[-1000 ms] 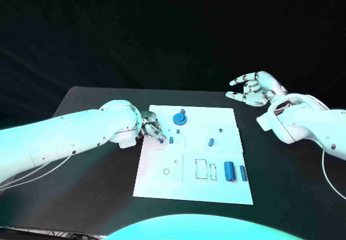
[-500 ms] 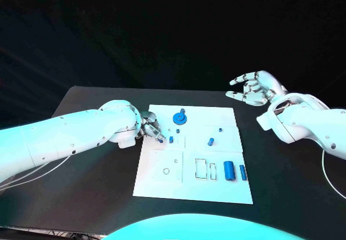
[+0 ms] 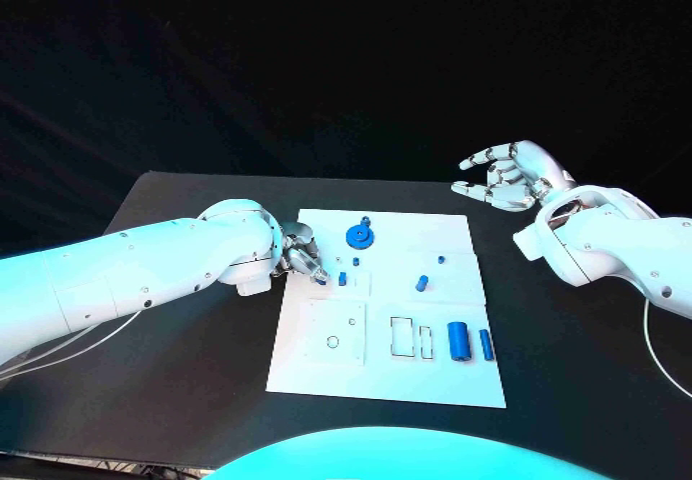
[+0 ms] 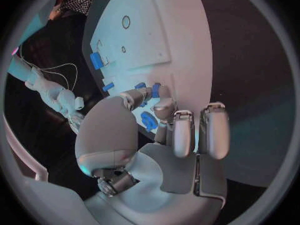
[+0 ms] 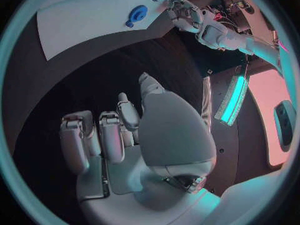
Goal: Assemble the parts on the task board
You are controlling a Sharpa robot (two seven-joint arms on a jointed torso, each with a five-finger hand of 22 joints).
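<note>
Blue cylinder (image 3: 459, 341) lies beside slim blue bar (image 3: 488, 346).

Blue parts (image 3: 459, 341) dot the white task board (image 3: 325, 370) (table (image 3: 188, 330) apparently black).

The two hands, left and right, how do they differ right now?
The left hand is down over the white task board's left edge; the right hand is raised beyond the board's far right corner, off the board. The left hand pinches a small blue part in its fingers; the right hand holds nothing, its fingers apart and curled. Both are silver, on white arms.
</note>
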